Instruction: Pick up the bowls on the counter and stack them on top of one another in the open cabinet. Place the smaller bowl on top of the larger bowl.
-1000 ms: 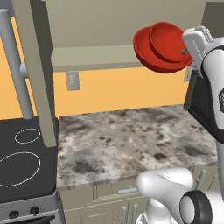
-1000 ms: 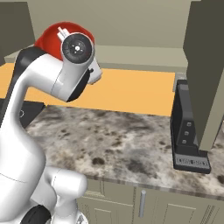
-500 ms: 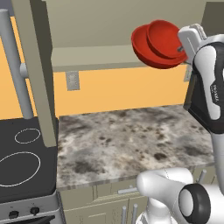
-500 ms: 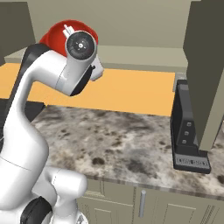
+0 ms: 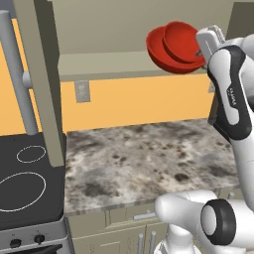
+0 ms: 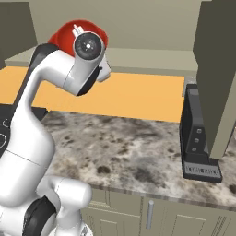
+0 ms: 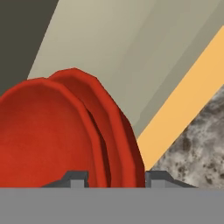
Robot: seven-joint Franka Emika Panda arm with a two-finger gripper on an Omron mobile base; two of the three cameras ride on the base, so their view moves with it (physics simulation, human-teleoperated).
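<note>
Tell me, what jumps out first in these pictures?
Two shiny red bowls, the smaller bowl nested in the larger bowl, tipped on edge and held high by the white arm's gripper at the open cabinet. Below lies a speckled stone counter, with a black stovetop to its left.

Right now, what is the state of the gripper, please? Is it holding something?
Gripper: closed on the rims of two nested glossy red round bowls, held up tilted in front of the open beige-olive cabinet's shelf.

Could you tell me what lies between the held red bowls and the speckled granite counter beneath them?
Nothing: in the left base view, the nested glossy red bowls hang above bare speckled granite counter.
</note>
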